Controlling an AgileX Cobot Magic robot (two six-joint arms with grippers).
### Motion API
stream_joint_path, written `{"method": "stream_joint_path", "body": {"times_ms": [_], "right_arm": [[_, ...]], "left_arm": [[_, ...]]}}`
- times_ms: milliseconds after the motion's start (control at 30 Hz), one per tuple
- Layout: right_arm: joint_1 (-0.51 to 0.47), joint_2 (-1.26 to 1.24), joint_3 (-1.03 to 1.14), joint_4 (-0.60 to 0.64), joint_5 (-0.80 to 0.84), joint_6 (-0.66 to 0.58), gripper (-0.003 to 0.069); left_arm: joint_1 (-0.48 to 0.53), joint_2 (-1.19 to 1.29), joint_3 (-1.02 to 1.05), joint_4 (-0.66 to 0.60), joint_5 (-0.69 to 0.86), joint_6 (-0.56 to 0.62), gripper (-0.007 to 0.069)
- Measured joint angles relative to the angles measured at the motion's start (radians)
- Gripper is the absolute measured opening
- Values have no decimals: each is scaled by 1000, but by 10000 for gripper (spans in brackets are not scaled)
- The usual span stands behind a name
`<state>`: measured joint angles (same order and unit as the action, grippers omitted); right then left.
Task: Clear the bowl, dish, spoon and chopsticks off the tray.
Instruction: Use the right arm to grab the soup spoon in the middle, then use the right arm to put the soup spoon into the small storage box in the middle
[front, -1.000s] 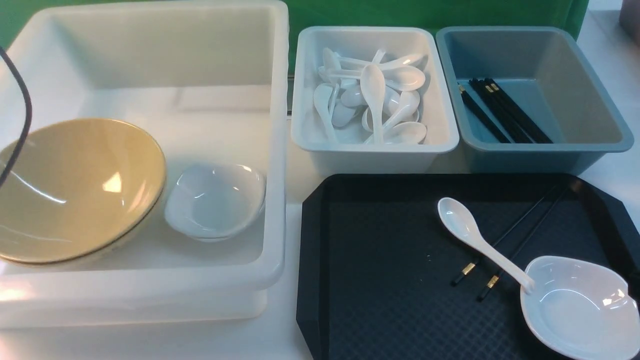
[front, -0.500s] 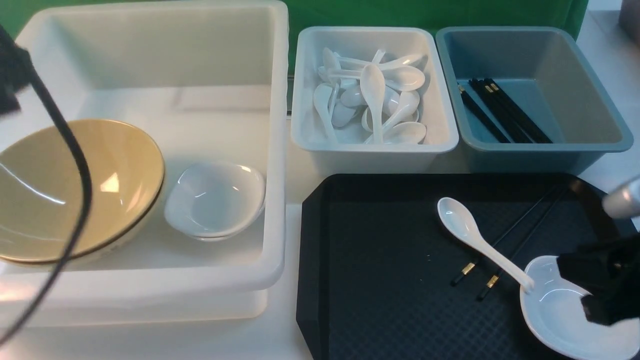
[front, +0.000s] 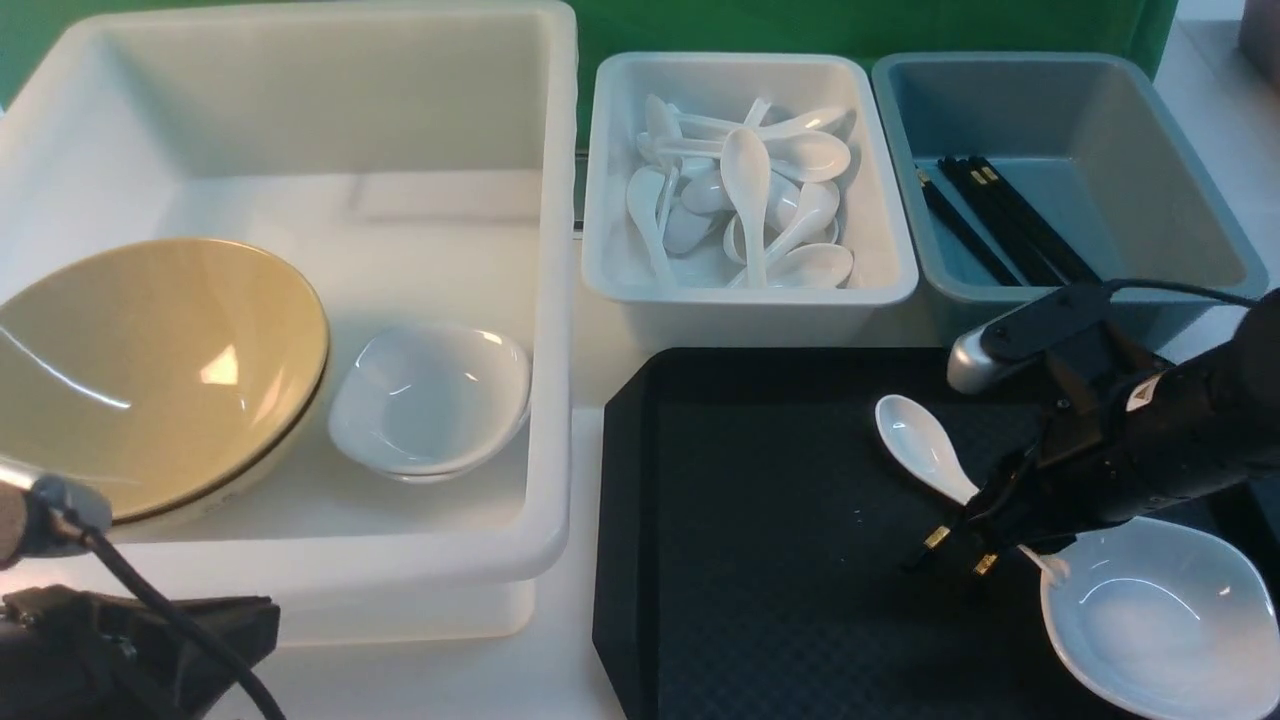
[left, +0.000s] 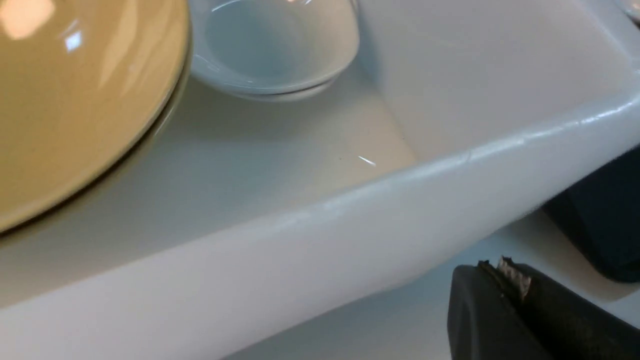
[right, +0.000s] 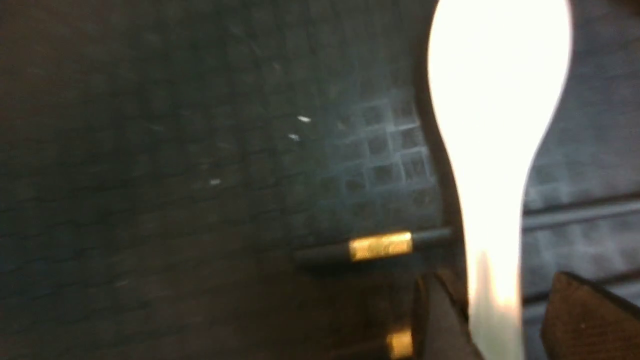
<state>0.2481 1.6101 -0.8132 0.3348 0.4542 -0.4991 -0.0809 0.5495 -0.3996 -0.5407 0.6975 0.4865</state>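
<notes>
Black diamond-textured plastic fills the front view's 4 o'clock quarter: the tray (front: 760, 560). On it the spoon (front: 915, 445) lies with its scoop toward 10 o'clock and its handle running toward 4 o'clock to the rim of the dish (front: 1160, 620), which sits in the tray's 4 o'clock corner. The chopsticks (front: 935, 540) lie beneath that handle with their gold-banded ends toward 7 o'clock; the right arm hides the rest of them. At 12 o'clock of the tray stand a smaller white tub (front: 610, 200) of loose spoons (front: 745, 190) and a grey-blue tub (front: 1180, 160) of black pairs (front: 1010, 225). At 9 o'clock, the large white tub (front: 555, 300) holds the bowl (front: 150, 370) beside stacked white dishes (front: 430, 400). The right gripper (front: 985, 525) is parted, its fingers (right: 440, 315) straddling the spoon handle just above the chopsticks, not yet clamped. The left gripper (left: 505, 265) is pressed closed and empty, outside the large tub's near wall.
</notes>
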Motion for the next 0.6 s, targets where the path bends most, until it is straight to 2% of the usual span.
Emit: {"method": "stream_joint_path", "body": {"times_ms": [133,233,300,533,600], "right_arm": [[0,71,-29,0,-3,-23,299],[0,84,-57,0,41,-26,188],[0,83,-70,0,79,-28,157],[21,-44,-227,13,303,-56,156],[32,-63,-275,31,302,-81,156]], "left_arm": [[0,-46,6,-17,-24,12,-11],[0,-65,6,-21,-24,23,-11],[0,-71,6,-22,-24,24,-11],[0,-72,6,-24,-92,40,-11],[0,-72,6,-24,-107,42,-11]]}}
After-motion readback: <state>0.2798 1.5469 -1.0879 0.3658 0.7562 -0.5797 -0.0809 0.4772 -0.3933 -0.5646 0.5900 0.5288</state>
